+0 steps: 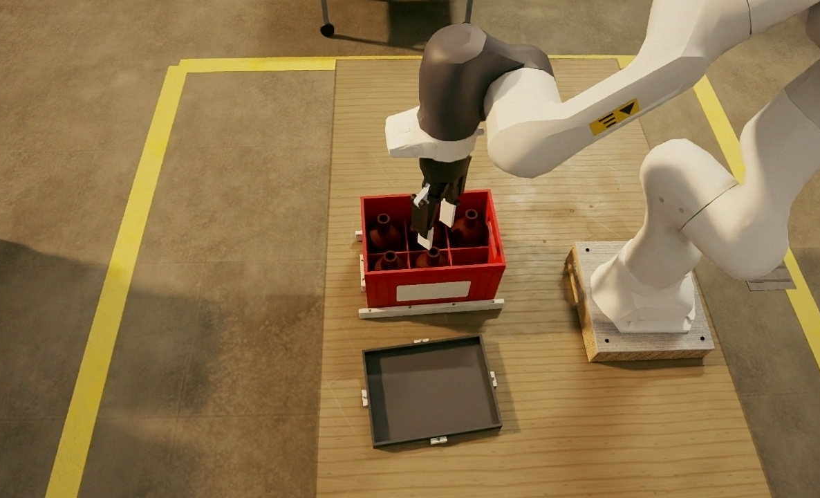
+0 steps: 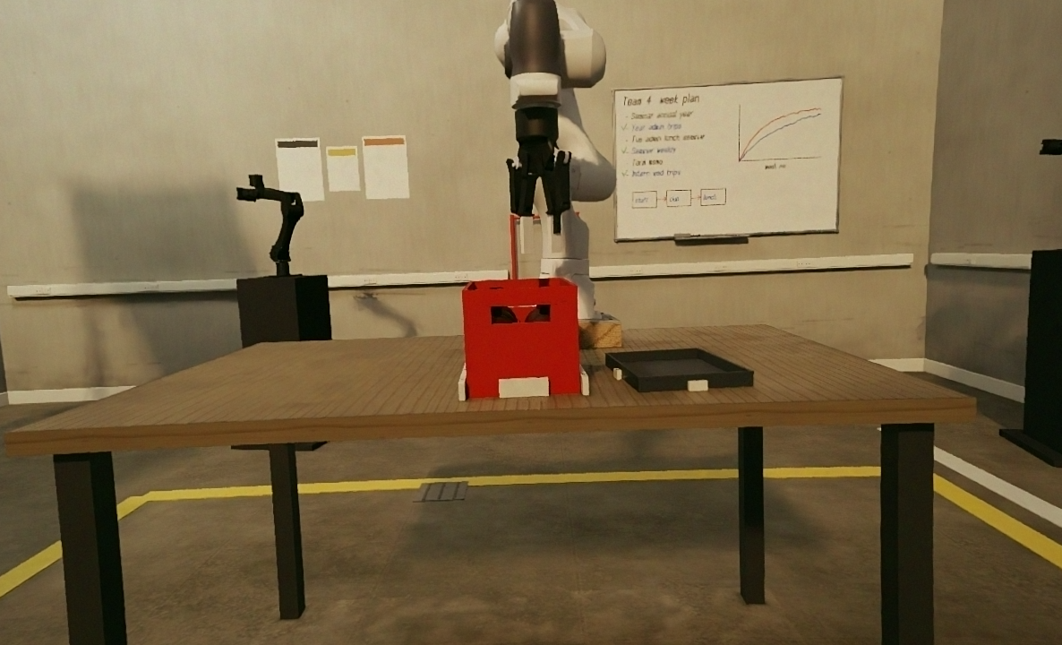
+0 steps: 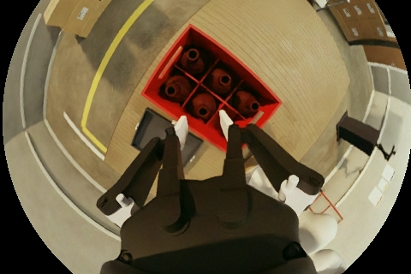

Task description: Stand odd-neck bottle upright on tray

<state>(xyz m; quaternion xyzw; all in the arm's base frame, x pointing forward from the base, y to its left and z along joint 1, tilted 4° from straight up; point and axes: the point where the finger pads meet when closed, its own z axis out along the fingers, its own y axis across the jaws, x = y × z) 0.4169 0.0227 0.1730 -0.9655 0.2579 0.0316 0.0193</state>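
The red crate (image 1: pixel 377 290) (image 2: pixel 518 353) stands level, with five brown bottles upright in its compartments. Three are in the back row: left (image 1: pixel 385 235), middle (image 3: pixel 222 81), partly behind the fingers in the top view, and right (image 1: pixel 469 231). Two are in the front row: left (image 1: pixel 389 262) and middle (image 3: pixel 203 104). The front right compartment holds no bottle. No neck difference can be made out. My gripper (image 1: pixel 436 226) (image 2: pixel 540 235) (image 3: pixel 203 120) is partly open and empty, pointing down above the crate. The dark tray (image 1: pixel 431 390) (image 2: pixel 646 380) is empty and flat.
White strips (image 1: pixel 431 308) line the crate's foot, and small white blocks (image 1: pixel 438 440) sit at the tray's edges. The arm's base stands on a wooden block (image 1: pixel 648 355) to the right in the top view. The crate's walls rise around the bottles.
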